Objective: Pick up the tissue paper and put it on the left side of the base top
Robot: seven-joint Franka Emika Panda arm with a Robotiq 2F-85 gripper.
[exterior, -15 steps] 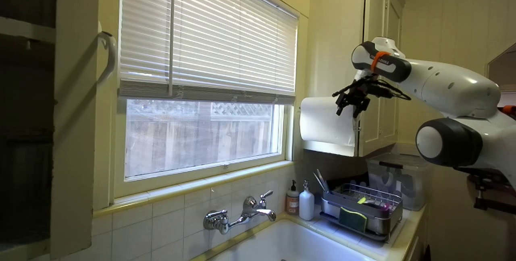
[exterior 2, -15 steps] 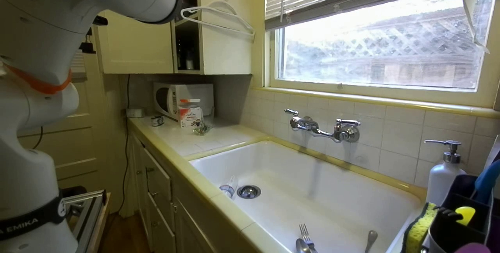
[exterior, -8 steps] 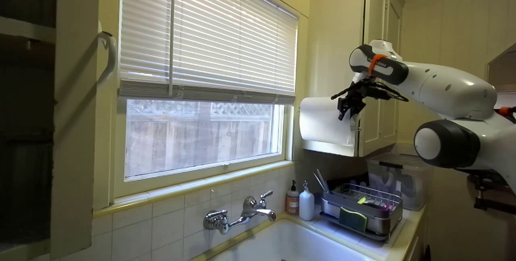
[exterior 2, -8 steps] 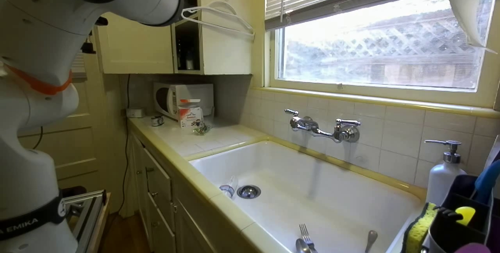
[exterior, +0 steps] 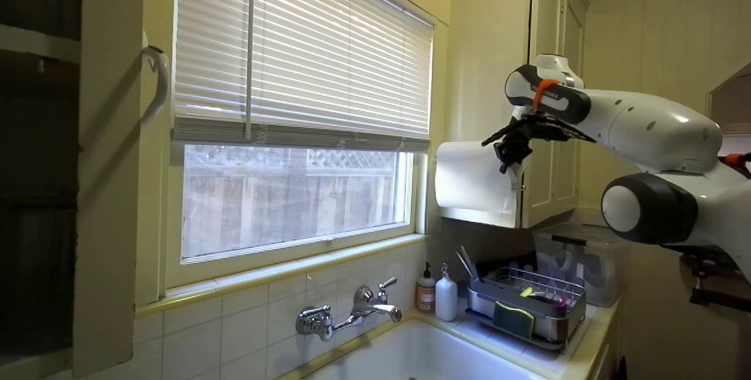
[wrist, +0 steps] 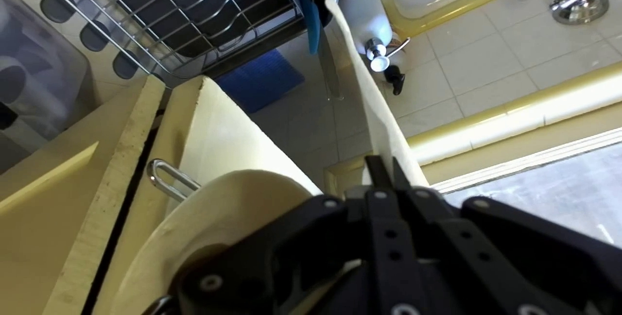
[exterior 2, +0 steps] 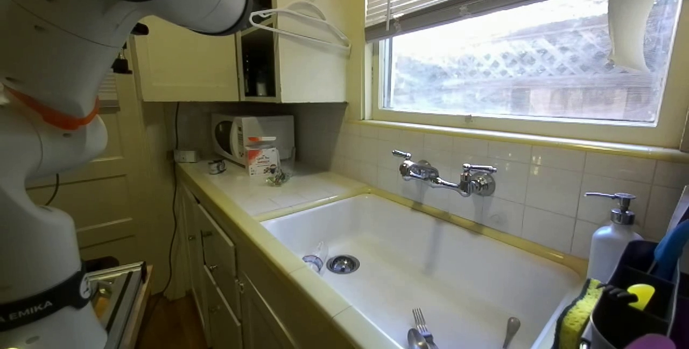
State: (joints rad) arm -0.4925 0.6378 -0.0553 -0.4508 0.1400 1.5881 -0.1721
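Clear air lies in front of the window (exterior: 287, 198) and over the sink (exterior 2: 457, 252), where the tap (exterior: 371, 309) juts out; the paper roll (exterior: 472, 177), its hanging sheet (exterior 2: 631, 20) and the cabinet (exterior: 490, 51) crowd the gripper (wrist: 388, 169), with the dish rack (exterior: 511, 296) below

Kitch. window (exterior: 293, 204) w/ half-lowered blinds (exterior: 305, 57)

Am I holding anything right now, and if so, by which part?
The pincer appears shut on the loose sheet of tissue paper, pinching it near its side edge, above the free lower end.
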